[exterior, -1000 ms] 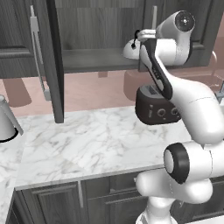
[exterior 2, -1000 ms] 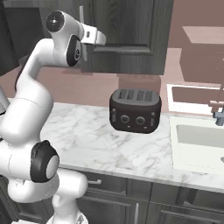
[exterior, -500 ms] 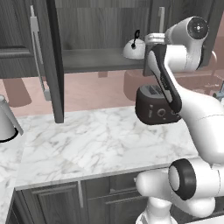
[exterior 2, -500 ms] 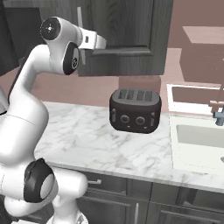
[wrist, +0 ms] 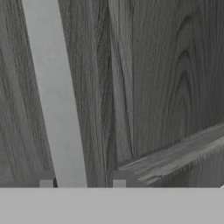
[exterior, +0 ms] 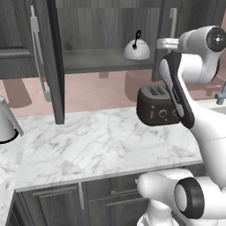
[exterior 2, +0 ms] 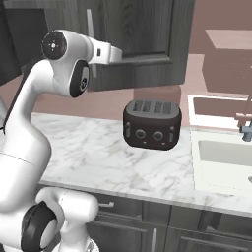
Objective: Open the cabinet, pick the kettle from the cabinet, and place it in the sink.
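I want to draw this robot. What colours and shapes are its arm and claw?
The arm is glossy white with fat rounded segments. Its joints are round dark grey discs with black bands. The claw has two small, square, light grey fingertips. No cables show.

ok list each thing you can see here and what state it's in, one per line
cabinet: left door swung open, right door partly open.
kettle: upright on the cabinet shelf, untouched.
hand: fingertips part open, straddling the silver bar handle of the right door.
toaster: upright on the counter, slots empty.
sink: nothing visible in the basin.
faucet: no water running.
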### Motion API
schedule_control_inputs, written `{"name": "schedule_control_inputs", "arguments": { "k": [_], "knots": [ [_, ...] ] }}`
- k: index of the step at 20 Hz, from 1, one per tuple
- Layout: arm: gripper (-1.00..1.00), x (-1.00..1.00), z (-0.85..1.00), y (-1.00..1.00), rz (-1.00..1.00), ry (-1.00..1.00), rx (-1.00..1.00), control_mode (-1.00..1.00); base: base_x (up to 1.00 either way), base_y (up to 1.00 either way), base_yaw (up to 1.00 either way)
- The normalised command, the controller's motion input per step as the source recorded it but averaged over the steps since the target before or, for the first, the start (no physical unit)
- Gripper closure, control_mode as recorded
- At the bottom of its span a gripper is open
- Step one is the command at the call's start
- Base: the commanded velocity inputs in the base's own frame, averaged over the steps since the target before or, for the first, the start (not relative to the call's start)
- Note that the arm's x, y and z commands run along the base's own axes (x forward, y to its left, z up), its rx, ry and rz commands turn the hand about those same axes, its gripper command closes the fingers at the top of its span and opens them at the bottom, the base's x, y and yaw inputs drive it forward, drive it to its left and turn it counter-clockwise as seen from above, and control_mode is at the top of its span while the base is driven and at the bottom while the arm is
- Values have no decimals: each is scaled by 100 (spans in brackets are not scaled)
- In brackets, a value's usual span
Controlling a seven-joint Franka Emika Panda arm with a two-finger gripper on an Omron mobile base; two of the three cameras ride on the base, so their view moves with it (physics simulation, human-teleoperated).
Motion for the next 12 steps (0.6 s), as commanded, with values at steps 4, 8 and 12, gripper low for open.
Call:
{"name": "schedule_control_inputs", "arguments": {
  "k": [4,8,12],
  "knots": [
    [100,-48,7,-55,0,-1,0,-100,0,0,0],
    [100,-47,7,-56,0,0,0,-100,0,0,0],
    [100,-45,7,-55,0,0,0,-100,0,0,0]
  ]
}}
